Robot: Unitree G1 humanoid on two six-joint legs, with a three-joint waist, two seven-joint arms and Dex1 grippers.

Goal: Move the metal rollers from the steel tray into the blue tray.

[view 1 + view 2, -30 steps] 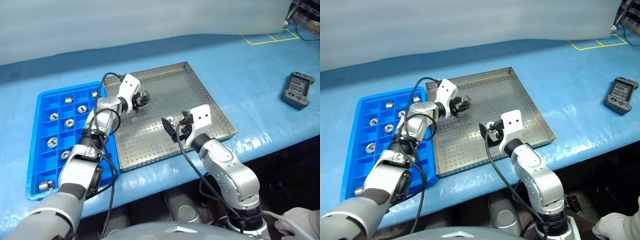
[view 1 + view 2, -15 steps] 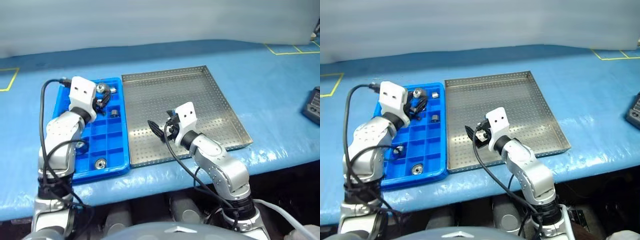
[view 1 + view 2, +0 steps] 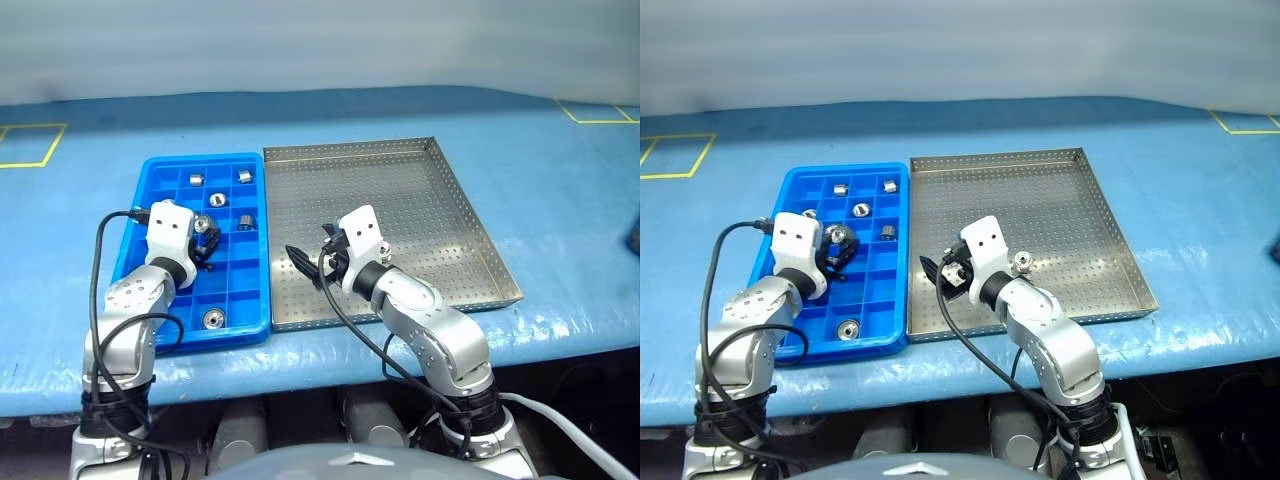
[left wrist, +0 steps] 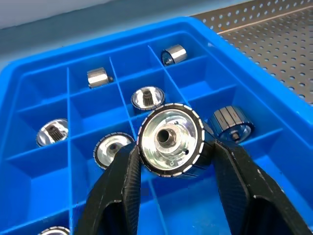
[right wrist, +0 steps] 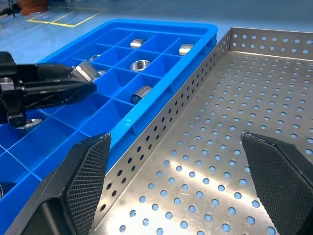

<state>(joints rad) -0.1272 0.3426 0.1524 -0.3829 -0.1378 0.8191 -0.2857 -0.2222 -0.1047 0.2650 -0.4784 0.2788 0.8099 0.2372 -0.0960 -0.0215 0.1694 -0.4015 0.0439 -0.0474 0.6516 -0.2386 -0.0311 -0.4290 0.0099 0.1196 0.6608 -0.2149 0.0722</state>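
My left gripper (image 4: 171,148) is shut on a metal roller (image 4: 170,140), a shiny ring with a dark centre hole. It holds the roller just above the compartments of the blue tray (image 3: 140,205). In the eye views this gripper (image 3: 205,241) is over the tray's middle rows. Several more rollers (image 3: 216,199) lie in separate compartments. The steel tray (image 3: 400,190) sits right beside the blue one. My right gripper (image 3: 318,262) hangs open over its near left part, holding nothing. A small shiny roller (image 3: 1021,263) seems to lie on the steel floor by the right wrist.
Both trays rest on a table under a blue cover (image 3: 560,180), whose front edge runs just below them. Yellow tape marks (image 3: 30,150) lie at the far left and far right. A dark object (image 3: 635,240) is cut off at the right edge.
The camera has swung left. My left gripper carried the roller from over the steel tray to over the blue tray and drew back toward me. The right gripper stayed open.
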